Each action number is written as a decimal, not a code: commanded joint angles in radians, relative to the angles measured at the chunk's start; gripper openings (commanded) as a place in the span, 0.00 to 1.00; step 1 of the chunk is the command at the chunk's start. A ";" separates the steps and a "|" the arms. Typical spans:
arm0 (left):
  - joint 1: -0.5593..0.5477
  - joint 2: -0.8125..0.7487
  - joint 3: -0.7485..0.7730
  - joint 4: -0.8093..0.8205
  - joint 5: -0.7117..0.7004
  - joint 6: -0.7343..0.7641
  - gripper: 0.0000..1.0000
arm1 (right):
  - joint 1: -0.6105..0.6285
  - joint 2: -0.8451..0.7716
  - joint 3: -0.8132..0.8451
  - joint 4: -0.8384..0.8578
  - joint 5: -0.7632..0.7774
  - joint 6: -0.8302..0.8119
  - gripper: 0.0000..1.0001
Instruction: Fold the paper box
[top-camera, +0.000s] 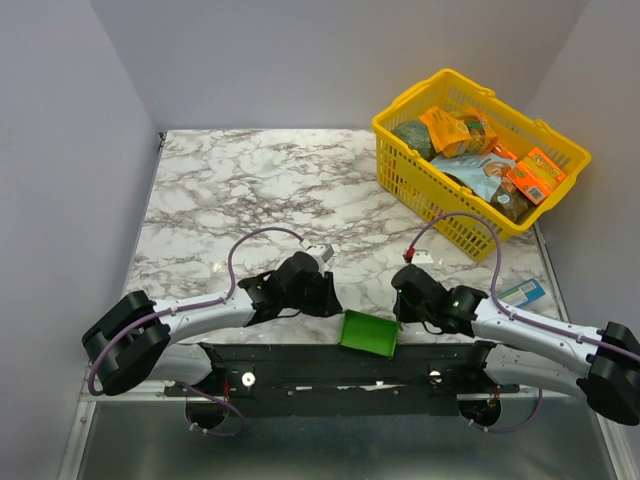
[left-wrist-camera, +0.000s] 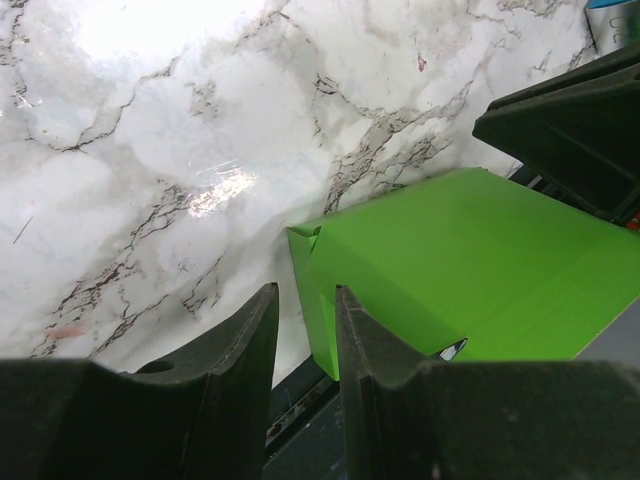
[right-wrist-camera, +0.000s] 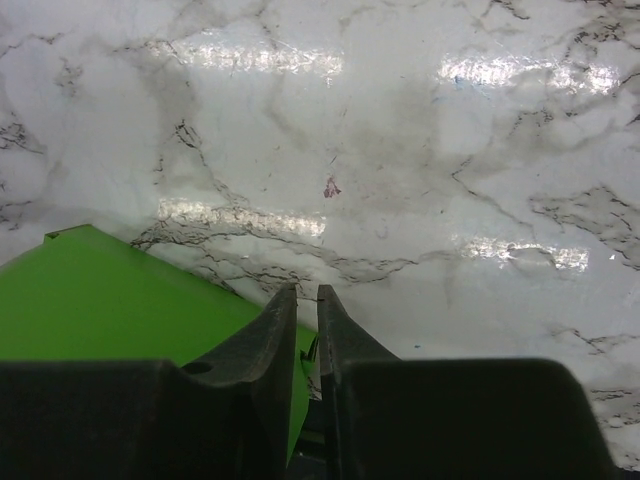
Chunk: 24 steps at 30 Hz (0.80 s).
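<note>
Looks mostly done: paper box (top-camera: 368, 333) has walls up, final tucks maybe left. L gripper (left-wrist-camera: 306, 290) & R gripper (right-wrist-camera: 307, 290) flank it, fingers narrow-gapped at its edges; can't tell if gripping.

The far and left stretches of the counter (top-camera: 250, 190) lay bare, giving a wide lane from the left wall (top-camera: 70, 150) across to the yellow basket (top-camera: 418, 192). The basket, heaped with packets, blocked the far right corner, close to the right wall (top-camera: 600, 90). A blue-and-white pack (top-camera: 522, 292) lay at the counter's right edge, just beside the right arm. At the near edge the paper box (top-camera: 369, 333) filled the gap between the left fingers (left-wrist-camera: 240, 350) and the right fingers (right-wrist-camera: 265, 340), each pair hard by one side of it, so nothing could pass between them. The dark base frame (top-camera: 330, 375) closed off the near side.
</note>
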 joint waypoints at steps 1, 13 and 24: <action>0.002 -0.037 -0.013 -0.006 -0.050 0.029 0.42 | 0.007 -0.018 0.010 -0.051 0.038 0.032 0.25; 0.008 -0.336 -0.108 -0.043 -0.114 0.233 0.62 | 0.005 -0.129 0.030 -0.096 0.075 0.049 0.39; -0.012 -0.408 -0.001 -0.130 0.042 0.363 0.75 | 0.002 -0.296 0.121 -0.294 0.133 0.072 0.68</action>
